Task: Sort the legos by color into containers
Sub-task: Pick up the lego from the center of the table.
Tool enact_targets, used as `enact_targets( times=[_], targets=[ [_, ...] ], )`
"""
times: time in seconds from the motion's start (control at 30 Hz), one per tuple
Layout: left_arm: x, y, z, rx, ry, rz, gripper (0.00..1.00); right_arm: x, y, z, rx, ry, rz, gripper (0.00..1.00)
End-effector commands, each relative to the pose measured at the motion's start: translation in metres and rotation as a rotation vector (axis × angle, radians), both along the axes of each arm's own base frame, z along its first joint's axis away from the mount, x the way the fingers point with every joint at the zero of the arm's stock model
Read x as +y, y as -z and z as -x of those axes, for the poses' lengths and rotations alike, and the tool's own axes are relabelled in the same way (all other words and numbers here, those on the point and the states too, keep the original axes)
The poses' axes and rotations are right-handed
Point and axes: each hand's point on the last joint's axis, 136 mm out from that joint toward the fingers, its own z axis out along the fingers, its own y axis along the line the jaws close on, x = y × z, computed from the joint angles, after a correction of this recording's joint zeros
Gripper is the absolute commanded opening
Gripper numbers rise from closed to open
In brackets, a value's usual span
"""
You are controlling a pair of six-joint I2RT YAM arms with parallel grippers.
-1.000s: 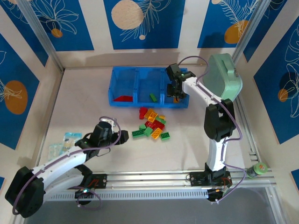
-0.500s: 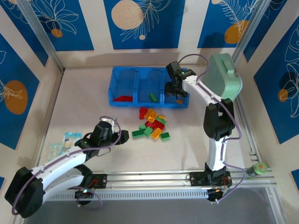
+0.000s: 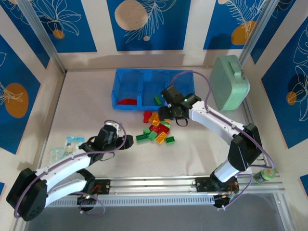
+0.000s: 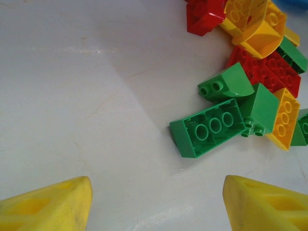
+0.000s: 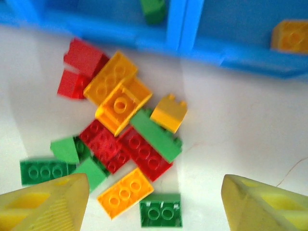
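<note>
Tabletop (image 3: 96, 106) w/ legos (image 3: 156, 127) heaped just beside right end effector (image 3: 166, 112), jaws apart.

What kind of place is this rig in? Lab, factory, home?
Probably a lab tabletop cell: aluminium rails along the near edge, printed blue panels walling it in, toy legos beside a blue tray.

The left hand (image 3: 119, 139) and right hand (image 3: 167, 112) both hang spread wide, empty.
</note>
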Motion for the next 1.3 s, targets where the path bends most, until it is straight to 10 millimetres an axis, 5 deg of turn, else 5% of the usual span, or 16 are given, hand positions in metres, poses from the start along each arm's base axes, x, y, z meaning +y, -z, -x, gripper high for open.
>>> enact_targets(
  times=[0.0, 0.27, 0.6, 0.97, 1.27],
  targets=[
    [-0.008, -0.015, -0.009, -0.049, 0.007, 0.022, 0.72, 0.019, 0.015, 0.027, 0.048, -0.096, -0.049, 0.73],
    [-0.01, -0.012, -0.011, -0.041, 0.01, 0.013, 0.72, 0.045, 0.051, 0.061, 0.136, -0.32, -0.072, 0.77],
    [-0.005, -0.011, -0.008, -0.04, 0.0, 0.004, 0.72, 0.05, 0.088, 0.061, 0.215, -0.46, 0.109, 0.8],
    [-0.003, -0.01, -0.008, -0.045, -0.003, -0.003, 0.72, 0.048, 0.108, 0.065, 0.228, -0.492, 0.222, 0.8],
    [-0.004, -0.012, -0.009, -0.048, -0.002, -0.001, 0.72, 0.067, 0.119, 0.094, 0.261, -0.584, 0.229, 0.79]
  ],
)
